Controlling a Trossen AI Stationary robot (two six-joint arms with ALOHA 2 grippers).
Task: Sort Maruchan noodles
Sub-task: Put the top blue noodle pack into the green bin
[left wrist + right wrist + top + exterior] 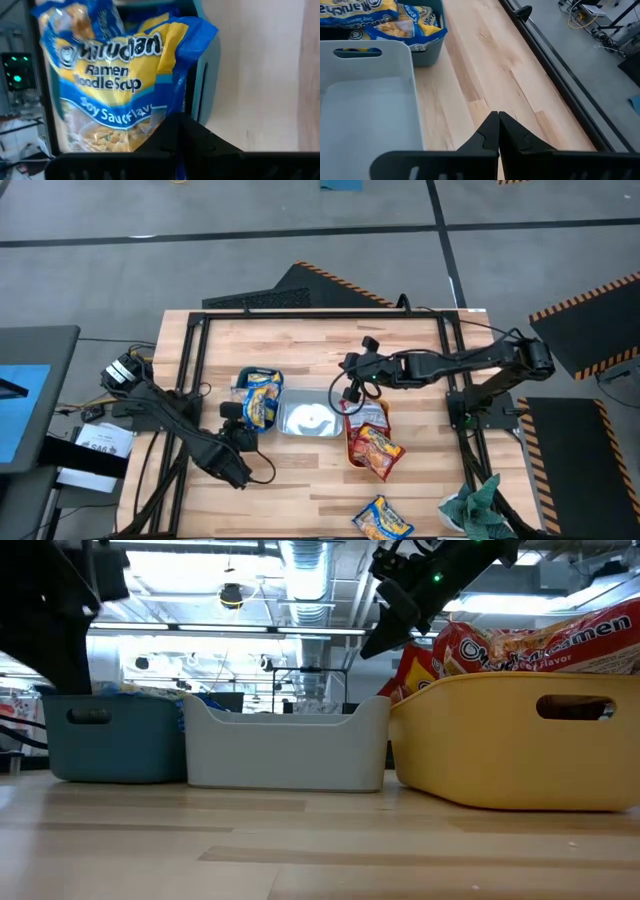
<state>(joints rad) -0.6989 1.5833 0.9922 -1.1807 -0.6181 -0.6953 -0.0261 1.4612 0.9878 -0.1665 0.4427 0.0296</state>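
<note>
1. Left gripper (243,433) at the near edge of the teal bin (112,735), shut and apparently empty beside a yellow-and-blue soy sauce packet (110,80) that stands in that bin.
2. More yellow-and-blue packets (395,20) already lying in the teal bin.
3. Light grey middle bin (308,418) holding no packets.
4. Right gripper (350,370) hovering above the table just behind the light grey bin, fingers together, carrying nothing.
5. Red-orange packets (372,442) piled in the yellow-orange bin (520,745), heaped above its rim.
6. One yellow-and-blue packet (382,520) lying loose on the table near the front edge, well apart from the bins.
7. Sorting judged mostly done: loose packet to fetch.
</note>
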